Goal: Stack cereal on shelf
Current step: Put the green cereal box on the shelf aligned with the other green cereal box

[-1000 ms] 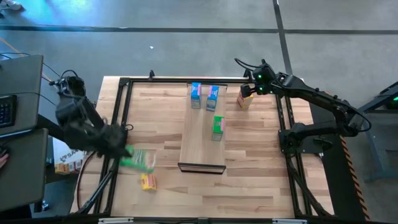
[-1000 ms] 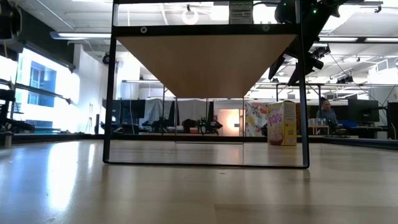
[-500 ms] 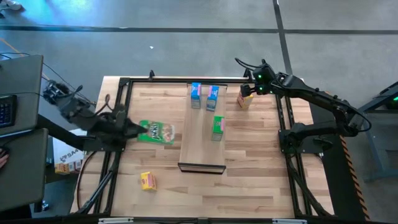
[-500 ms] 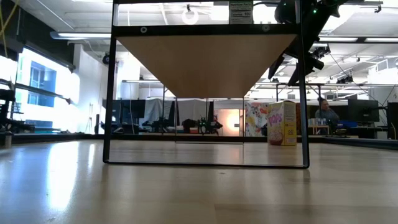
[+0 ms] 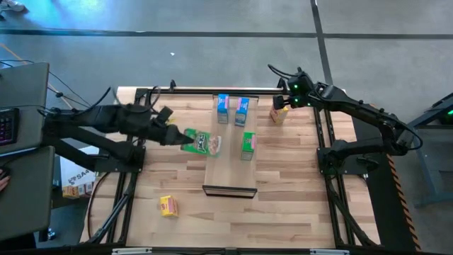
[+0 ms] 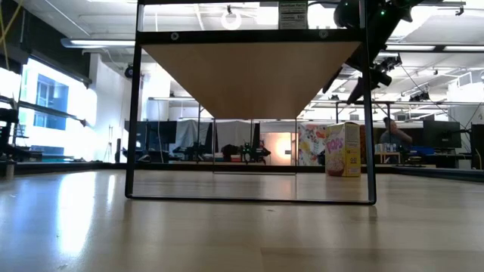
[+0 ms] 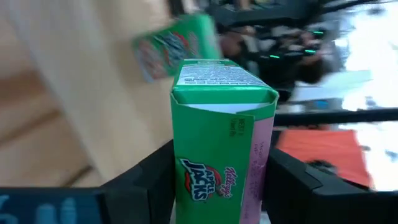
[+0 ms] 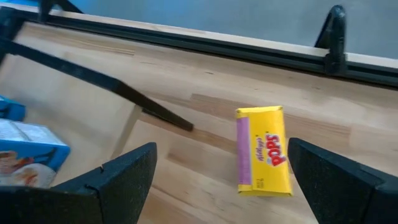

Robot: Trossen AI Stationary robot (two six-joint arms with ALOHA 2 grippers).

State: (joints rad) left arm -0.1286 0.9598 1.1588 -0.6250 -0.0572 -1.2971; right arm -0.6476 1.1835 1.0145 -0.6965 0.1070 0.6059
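Observation:
The shelf (image 5: pixel 230 170) is a pale plank that the low view shows raised on a black frame (image 6: pixel 249 75). On it stand two blue cereal boxes (image 5: pixel 223 108) (image 5: pixel 241 110) and a green one (image 5: pixel 248 145). My left gripper (image 5: pixel 173 136) is shut on a second green box (image 5: pixel 202 144) at the shelf's left edge. My right gripper (image 8: pixel 221 171) hovers open over a yellow box (image 8: pixel 262 158), which stands upright on the tabletop (image 6: pixel 344 149) right of the shelf. Another yellow box (image 5: pixel 168 206) lies on the near left tabletop. My left gripper pinches the green box between its two fingers (image 7: pixel 155 180), at the end nearest the wrist (image 7: pixel 214 186). The fingers come level from the table's left and lie along the box. The box sticks straight out ahead of them, lifted clear, over the shelf's left edge.
A black frame rail (image 5: pixel 134 142) borders the tabletop on the left, right and far sides. Bare wood lies near the shelf's front end (image 5: pixel 233 219). A desk with a keyboard (image 5: pixel 7 127) stands left of the table. A person (image 6: pixel 393 136) sits far behind in the room.
My left gripper has carried the green box from high over the near left tabletop toward the far edge and the right, up to the shelf's left edge. The box has stayed in the shut fingers throughout. The right arm has kept its place above the yellow box.

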